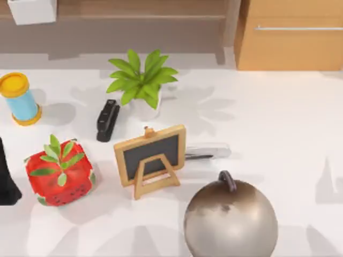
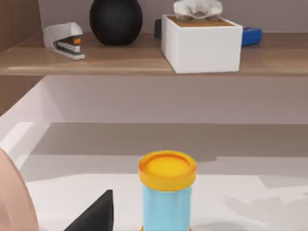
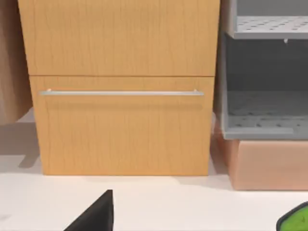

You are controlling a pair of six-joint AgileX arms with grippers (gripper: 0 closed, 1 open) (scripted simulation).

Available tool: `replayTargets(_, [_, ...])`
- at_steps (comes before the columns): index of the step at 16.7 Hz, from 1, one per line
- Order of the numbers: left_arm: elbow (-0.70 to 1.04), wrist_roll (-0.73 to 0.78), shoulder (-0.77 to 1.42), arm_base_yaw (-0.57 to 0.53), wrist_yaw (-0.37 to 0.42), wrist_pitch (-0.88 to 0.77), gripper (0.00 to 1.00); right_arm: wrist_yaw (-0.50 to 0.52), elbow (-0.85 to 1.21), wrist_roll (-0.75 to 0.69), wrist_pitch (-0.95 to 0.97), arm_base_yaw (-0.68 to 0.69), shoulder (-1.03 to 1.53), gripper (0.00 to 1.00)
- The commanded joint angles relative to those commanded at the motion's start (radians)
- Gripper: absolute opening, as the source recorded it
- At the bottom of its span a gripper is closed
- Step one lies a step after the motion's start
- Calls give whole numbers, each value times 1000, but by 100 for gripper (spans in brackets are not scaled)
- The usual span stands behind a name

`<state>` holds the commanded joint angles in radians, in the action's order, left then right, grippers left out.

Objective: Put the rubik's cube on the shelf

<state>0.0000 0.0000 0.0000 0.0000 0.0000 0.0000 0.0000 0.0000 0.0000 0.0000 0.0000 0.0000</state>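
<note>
The rubik's cube is partly in view at the bottom right of the right wrist view. The shelf [image 1: 161,8] is a long brown board along the back of the table, with an upright post [image 1: 231,27] at its right end. In the left wrist view the shelf [image 2: 120,60] carries a white stapler [image 2: 64,41], a black round object [image 2: 115,20], a white tissue box [image 2: 201,42] and a blue item [image 2: 251,36]. My left gripper [image 1: 6,176] sits at the table's left edge beside the strawberry cube and faces the shelf. My right gripper [image 3: 94,214] faces the drawer cabinet [image 3: 120,91].
On the table stand a red strawberry cube [image 1: 60,172], a blue tube with a yellow cap [image 1: 20,99], a black stapler [image 1: 107,120], a potted plant [image 1: 142,83], a small chalkboard easel [image 1: 151,158], a silver stapler [image 1: 208,152] and a metallic ball [image 1: 230,219]. The cabinet [image 1: 289,35] stands back right.
</note>
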Motion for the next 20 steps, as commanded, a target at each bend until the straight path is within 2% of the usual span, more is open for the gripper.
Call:
replayTargets(5, [0, 0, 0, 0, 0, 0, 100, 7, 27, -34, 31, 2, 41, 100])
replayTargets(9, [0, 0, 0, 0, 0, 0, 100, 26, 114, -160, 137, 14, 202, 100])
replayTargets(14, [0, 0, 0, 0, 0, 0, 100, 57, 268, -414, 337, 45, 545, 100])
replayTargets(20, [0, 0, 0, 0, 0, 0, 100, 103, 494, -799, 641, 96, 1093, 100])
